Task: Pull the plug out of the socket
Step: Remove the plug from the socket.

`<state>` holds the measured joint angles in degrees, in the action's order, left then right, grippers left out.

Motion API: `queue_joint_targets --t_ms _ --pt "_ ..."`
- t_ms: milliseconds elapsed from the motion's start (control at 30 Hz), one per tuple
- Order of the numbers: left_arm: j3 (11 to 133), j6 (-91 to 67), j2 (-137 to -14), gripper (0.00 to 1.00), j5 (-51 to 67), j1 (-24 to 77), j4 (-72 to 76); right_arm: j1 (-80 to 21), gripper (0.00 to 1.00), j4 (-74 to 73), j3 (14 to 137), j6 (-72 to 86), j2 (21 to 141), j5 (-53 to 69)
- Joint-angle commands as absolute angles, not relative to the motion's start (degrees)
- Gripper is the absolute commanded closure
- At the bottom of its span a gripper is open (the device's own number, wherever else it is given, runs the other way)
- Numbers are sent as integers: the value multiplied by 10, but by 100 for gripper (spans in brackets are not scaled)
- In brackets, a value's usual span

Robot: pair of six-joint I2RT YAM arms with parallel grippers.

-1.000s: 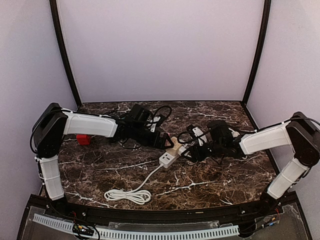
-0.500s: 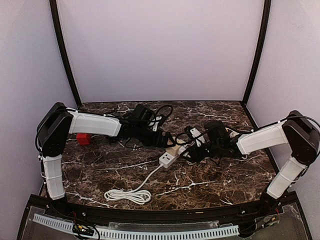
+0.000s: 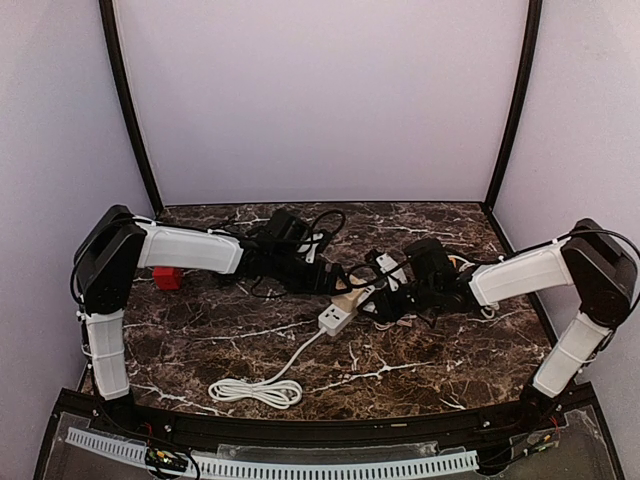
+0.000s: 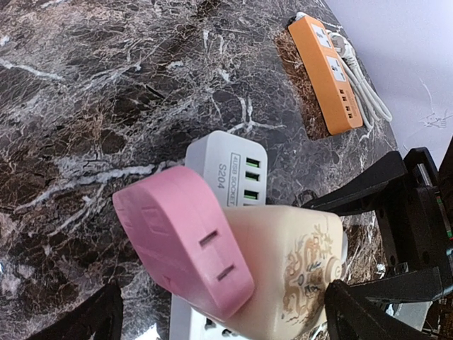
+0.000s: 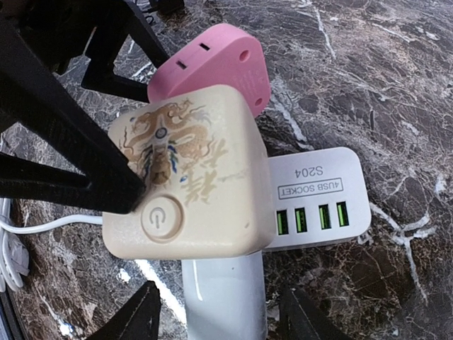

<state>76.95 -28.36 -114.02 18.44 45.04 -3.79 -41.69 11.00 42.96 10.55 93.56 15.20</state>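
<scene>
Dark marbled worktop (image 3: 420,380) fills the floor of the booth, and both arms are stretched in over its middle. The left arm (image 3: 190,250) reaches in from the left and the right arm (image 3: 520,275) from the right, their wrists nearly meeting above the clutter.

Between them lies the white socket strip (image 3: 337,318), angled across the worktop. Its white cord (image 3: 255,390) trails towards the near edge and ends in a loose coil. An orange strip (image 4: 329,78) lies well apart, near the wall.

Here is the one to watch: the cream plug (image 5: 184,177), dragon print and power button on top, is still seated on the white socket strip. A pink adapter (image 4: 184,241) sits pressed against its side. A small red block (image 3: 167,278) sits off by the left arm.

Left gripper (image 3: 332,281): its fingers (image 4: 92,319) are spread wide, one on either side of the pink adapter and cream plug, clamped on neither. Right gripper (image 3: 385,303): its fingers (image 5: 145,315) stand apart astride a white adapter jutting out beside the cream plug, a sliver of worktop showing on each side.
</scene>
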Motion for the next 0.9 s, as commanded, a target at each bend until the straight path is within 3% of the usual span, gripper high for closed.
queue_joint_targets --t_ms 0,200,600,867 --pt "745 -280 -1178 1 139 453 -113 -427 45 94 438 92 947 135" --pt "747 -280 -1181 1 140 453 -113 -431 50 85 429 85 943 106" --pt "748 -282 -1187 1 138 453 -114 -467 74 76 419 65 930 22" --pt "744 -285 -1190 1 136 451 -114 -471 85 55 415 66 916 2"
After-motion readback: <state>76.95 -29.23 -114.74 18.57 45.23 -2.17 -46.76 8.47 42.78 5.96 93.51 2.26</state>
